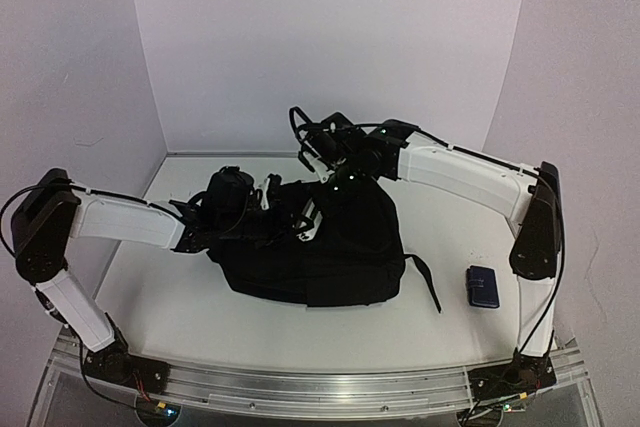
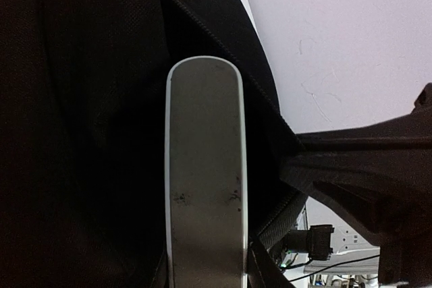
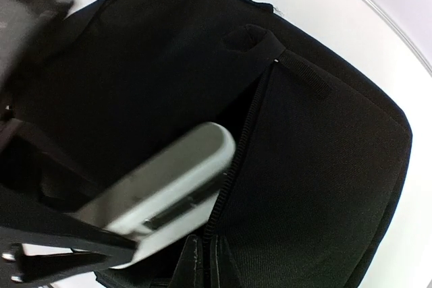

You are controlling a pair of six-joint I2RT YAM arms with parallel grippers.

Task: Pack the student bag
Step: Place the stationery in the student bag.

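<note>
The student bag [image 1: 330, 252], a large black backpack, lies flat in the middle of the table. My left gripper [image 1: 272, 215] is at its upper left edge. In the left wrist view a long pale grey object, held in the gripper, points into the open black bag [image 2: 88, 133], with the zip edge [image 2: 270, 109] just to its right. The dark fingertips show on either side of the object. My right gripper [image 1: 312, 217] reaches down onto the bag's top. In the right wrist view the zip line [image 3: 246, 133] runs straight into its closed dark tips [image 3: 202, 257]. The pale object in my left gripper lies beside the zip.
A small dark-blue case [image 1: 484, 285] lies on the table right of the bag, near the right arm's base. A bag strap [image 1: 428, 282] trails toward it. White walls close in the table at the back and both sides.
</note>
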